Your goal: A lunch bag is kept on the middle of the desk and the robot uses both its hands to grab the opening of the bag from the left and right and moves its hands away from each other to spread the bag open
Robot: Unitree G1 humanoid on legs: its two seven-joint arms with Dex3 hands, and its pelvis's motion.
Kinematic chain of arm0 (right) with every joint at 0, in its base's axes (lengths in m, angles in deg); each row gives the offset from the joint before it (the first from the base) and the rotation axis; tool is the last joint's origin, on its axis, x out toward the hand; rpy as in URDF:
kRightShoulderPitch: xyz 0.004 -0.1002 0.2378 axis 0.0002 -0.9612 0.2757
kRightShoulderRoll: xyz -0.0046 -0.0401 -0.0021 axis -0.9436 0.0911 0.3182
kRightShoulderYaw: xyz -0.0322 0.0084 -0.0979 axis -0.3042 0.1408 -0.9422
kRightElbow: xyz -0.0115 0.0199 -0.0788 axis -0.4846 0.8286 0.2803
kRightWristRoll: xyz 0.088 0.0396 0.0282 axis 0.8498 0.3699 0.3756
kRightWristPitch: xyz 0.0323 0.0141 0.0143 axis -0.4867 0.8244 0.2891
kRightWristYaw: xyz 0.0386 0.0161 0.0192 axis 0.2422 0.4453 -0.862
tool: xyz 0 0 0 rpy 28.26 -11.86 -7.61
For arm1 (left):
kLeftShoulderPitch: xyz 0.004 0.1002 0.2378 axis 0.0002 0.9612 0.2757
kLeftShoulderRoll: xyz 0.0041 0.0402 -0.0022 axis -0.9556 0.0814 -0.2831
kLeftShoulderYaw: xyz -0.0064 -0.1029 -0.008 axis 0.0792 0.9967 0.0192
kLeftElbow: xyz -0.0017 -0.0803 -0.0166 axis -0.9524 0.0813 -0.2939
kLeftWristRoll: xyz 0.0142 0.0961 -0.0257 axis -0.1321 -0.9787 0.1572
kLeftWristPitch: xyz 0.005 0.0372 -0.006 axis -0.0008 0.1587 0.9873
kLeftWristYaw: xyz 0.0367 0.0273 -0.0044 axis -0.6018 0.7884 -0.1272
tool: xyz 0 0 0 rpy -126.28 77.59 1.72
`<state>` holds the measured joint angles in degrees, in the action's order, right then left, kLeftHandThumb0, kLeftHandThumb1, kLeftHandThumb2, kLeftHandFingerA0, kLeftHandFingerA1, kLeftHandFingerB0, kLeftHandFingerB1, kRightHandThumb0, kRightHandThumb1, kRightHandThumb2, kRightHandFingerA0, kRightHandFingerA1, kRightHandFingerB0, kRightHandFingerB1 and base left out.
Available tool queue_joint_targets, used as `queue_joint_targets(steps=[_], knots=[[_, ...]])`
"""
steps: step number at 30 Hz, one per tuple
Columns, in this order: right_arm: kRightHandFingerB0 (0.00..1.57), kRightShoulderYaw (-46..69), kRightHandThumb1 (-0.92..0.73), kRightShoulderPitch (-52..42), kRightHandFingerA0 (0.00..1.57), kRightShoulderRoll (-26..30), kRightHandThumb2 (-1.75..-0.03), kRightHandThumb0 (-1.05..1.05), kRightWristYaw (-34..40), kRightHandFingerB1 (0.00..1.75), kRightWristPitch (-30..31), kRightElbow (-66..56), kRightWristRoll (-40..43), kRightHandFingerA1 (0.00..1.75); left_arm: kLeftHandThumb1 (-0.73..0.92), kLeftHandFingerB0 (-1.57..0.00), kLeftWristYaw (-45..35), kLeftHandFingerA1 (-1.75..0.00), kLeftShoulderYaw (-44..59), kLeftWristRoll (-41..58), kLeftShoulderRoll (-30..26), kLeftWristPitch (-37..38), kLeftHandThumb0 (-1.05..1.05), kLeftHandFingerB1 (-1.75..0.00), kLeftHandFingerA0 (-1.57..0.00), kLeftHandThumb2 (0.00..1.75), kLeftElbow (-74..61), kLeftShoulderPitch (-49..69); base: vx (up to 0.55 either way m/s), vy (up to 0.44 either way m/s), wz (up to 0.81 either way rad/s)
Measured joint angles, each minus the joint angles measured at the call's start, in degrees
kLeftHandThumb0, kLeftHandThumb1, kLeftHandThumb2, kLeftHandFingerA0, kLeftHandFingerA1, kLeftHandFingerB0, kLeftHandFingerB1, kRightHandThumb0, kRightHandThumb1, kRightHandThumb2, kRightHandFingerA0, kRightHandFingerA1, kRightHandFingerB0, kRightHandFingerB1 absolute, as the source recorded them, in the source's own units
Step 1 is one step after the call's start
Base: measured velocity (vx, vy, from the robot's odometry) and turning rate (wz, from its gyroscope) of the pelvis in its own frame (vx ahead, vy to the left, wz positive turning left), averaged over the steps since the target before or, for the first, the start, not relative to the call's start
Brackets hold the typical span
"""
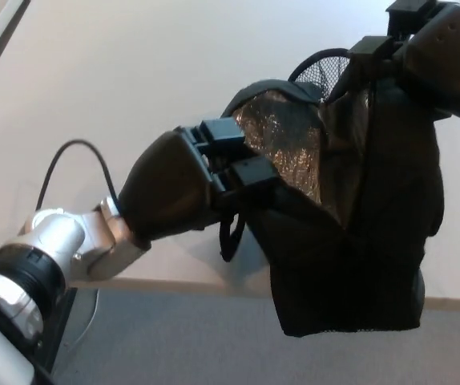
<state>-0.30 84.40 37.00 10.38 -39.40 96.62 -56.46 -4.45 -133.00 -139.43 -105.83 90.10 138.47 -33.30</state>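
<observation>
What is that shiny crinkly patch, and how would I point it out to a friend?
Start at the pale desk and find the black lunch bag hanging over its near edge. The left hand and right hand hold its opening apart. The silver foil lining inside is the only reflective surface there.

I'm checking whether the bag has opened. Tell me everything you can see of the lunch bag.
The lunch bag is black, soft fabric, standing at the desk's near edge with its lower part overhanging it. Its mouth is spread, showing crinkled silver foil lining and a black mesh pocket at the top. The left hand grips the left rim, the right hand the right. A strap loop hangs below the left hand.
</observation>
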Motion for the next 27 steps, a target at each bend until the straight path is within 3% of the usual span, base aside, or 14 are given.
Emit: queue_joint_targets(steps=[1,4,7,8,9,13,14,15,17,27], knots=[[0.76,0.1,-0.62,-0.2,0.77,-0.1,-0.62,-0.31,0.4,1.23,-0.1,0.2,0.1,1.53,0.50,-0.85,-0.2,-1.55,0.4,0.5,0.3,0.2,-0.18,-1.41,-0.92,1.10,0.4,0.4,0.00,0.000,0.00],[0.76,1.1,-0.61,-2.0,0.78,-0.5,-0.61,-0.32,1.6,1.20,-0.6,1.0,0.5,1.50,0.51,-0.88,-1.5,-1.53,2.6,3.1,1.2,1.3,-0.20,-1.38,-0.93,1.11,2.0,2.3,0.00,0.000,0.00],[0.73,1.9,-0.60,-3.9,0.81,-0.7,-0.62,-0.37,2.8,1.37,-0.6,1.0,0.9,1.51,0.51,-0.88,-2.4,-1.52,4.1,4.8,1.8,1.9,-0.19,-1.33,-0.92,1.08,2.6,3.8,0.00,0.000,0.00],[0.78,2.4,-0.50,-4.6,0.98,-0.8,-0.85,-0.41,3.2,1.13,-0.7,1.0,1.2,1.28,0.50,-0.88,-2.5,-1.54,4.5,5.3,2.0,2.1,-0.18,-1.34,-0.91,1.08,2.6,4.4,0.00,0.000,0.00],[0.78,3.5,-0.50,-6.2,0.98,-1.0,-0.85,-0.41,3.9,1.13,-0.9,0.9,2.0,1.28,0.50,-0.88,-2.8,-1.54,5.2,6.2,2.4,2.4,-0.18,-1.34,-0.91,1.08,2.7,5.8,0.00,0.000,0.00],[0.76,5.8,-0.51,-9.7,0.94,-1.9,-0.82,-0.39,5.1,1.17,-1.3,0.9,3.5,1.30,0.45,-0.88,-3.5,-1.55,6.4,7.8,3.1,2.5,-0.13,-1.29,-0.90,1.09,2.5,8.4,0.00,0.000,0.00],[0.70,6.9,-0.61,-11.1,0.79,-2.4,-0.61,-0.30,5.6,1.40,-1.4,0.9,4.2,1.51,0.45,-0.87,-3.6,-1.56,6.7,8.3,3.2,2.7,-0.12,-1.31,-0.89,1.10,2.4,9.2,0.00,0.000,0.00],[0.67,7.9,-0.61,-12.5,0.77,-2.8,-0.58,-0.29,6.0,1.43,-1.5,1.0,4.8,1.52,0.47,-0.87,-3.7,-1.56,7.0,8.7,3.3,2.9,-0.12,-1.33,-0.89,1.10,2.2,10.0,0.00,0.000,0.00],[0.68,9.0,-0.60,-14.8,0.72,-3.5,-0.61,-0.33,6.7,1.44,-1.6,1.1,5.7,1.52,0.47,-0.86,-3.8,-1.56,7.2,9.3,3.3,3.3,-0.11,-1.34,-0.89,1.10,1.7,11.2,0.00,0.000,0.00],[0.69,12.9,-0.60,-22.7,0.76,-7.1,-0.59,-0.26,9.5,1.37,-1.9,1.4,9.7,1.52,0.43,-0.86,-5.0,-1.55,8.9,11.7,3.0,4.1,-0.14,-1.35,-0.88,1.16,-0.3,13.9,0.00,0.000,0.00]])
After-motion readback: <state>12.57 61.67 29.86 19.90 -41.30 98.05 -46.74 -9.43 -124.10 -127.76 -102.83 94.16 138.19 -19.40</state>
